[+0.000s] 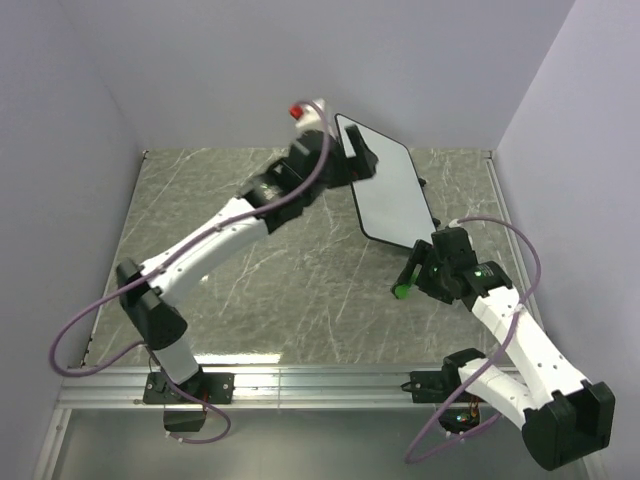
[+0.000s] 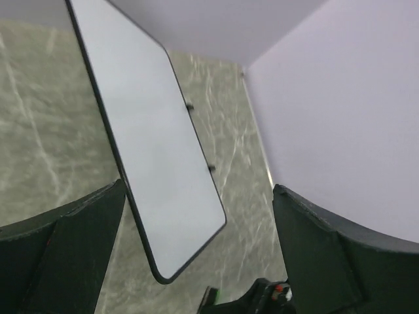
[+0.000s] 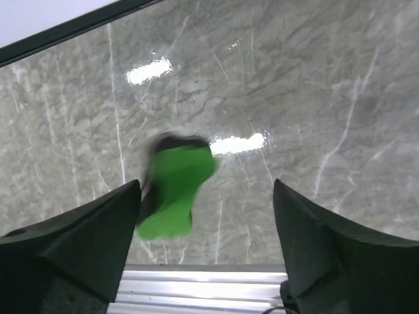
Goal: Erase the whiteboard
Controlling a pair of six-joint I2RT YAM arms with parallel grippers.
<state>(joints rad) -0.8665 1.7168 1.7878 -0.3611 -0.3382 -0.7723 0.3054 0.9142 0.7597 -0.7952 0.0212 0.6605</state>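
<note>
**Inspector:** Left side?

**Assistant:** The left gripper (image 2: 198, 196) is holding its fingers wide apart, clamping nothing. The large flat white rectangular whiteboard (image 1: 392, 195) with a thin black rim is sitting at the far right of the grey marble-patterned table (image 1: 250, 270), its far corner under that gripper.

**Inspector:** Right side?

**Assistant:** The right gripper (image 3: 207, 190) is standing open by the board's near corner. A small green eraser (image 3: 173, 190), blurred, is showing between its fingers, unclamped.
</note>
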